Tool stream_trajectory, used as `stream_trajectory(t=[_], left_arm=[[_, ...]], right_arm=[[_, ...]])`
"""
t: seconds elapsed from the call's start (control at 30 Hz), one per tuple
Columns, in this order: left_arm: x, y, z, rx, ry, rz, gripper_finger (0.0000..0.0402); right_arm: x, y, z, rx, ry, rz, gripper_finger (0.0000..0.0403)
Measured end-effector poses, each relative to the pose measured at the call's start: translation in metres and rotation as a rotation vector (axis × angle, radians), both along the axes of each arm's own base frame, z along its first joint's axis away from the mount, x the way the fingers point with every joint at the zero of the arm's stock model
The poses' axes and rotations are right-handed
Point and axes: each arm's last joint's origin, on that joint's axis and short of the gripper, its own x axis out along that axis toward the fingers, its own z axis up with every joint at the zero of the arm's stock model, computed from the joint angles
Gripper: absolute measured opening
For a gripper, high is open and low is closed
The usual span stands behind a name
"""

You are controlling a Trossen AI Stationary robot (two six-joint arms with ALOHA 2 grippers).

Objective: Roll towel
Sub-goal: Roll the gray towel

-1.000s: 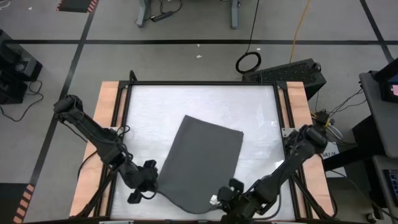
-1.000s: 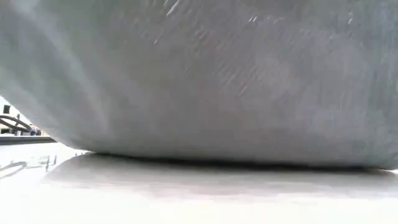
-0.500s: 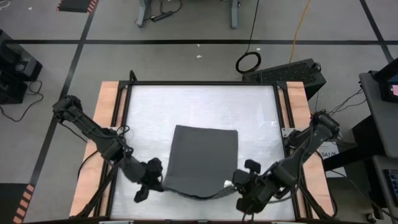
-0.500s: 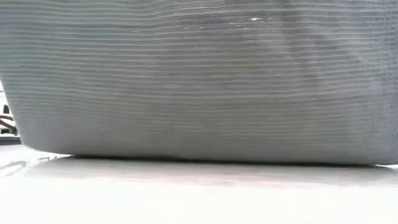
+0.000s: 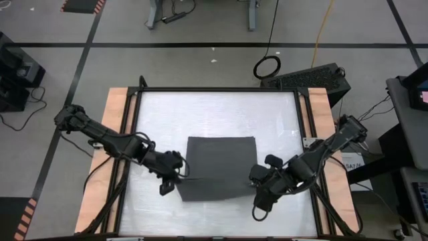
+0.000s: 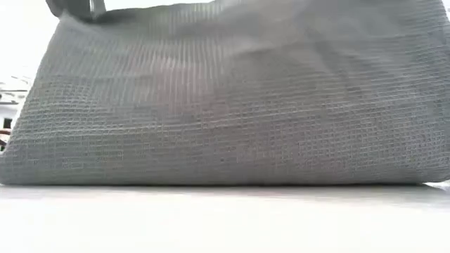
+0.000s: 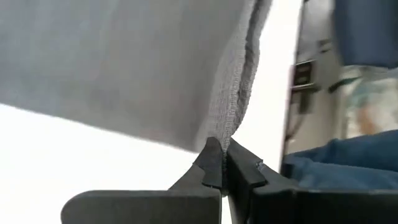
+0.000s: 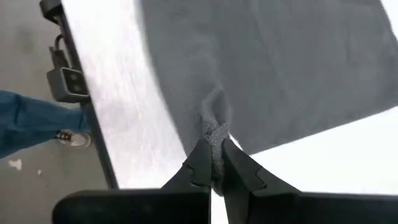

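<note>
While each near corner is pinched between closed fingers, the left gripper (image 7: 219, 163) at one and the right gripper (image 8: 214, 163) at the other, the towel (image 5: 219, 167) is spread mid-table (image 5: 281, 114), and is judged light, limp and best taken by its corners or edge.
</note>
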Motion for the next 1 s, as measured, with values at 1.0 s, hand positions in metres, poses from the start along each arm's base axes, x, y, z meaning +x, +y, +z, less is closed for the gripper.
stream_trajectory(t=[1.0], left_arm=[[-0.030,-0.005,0.051,-0.245,-0.247,-0.132,0.0001]], right_arm=[[-0.010,0.028,0.003,0.115,-0.048,0.004,0.0004]])
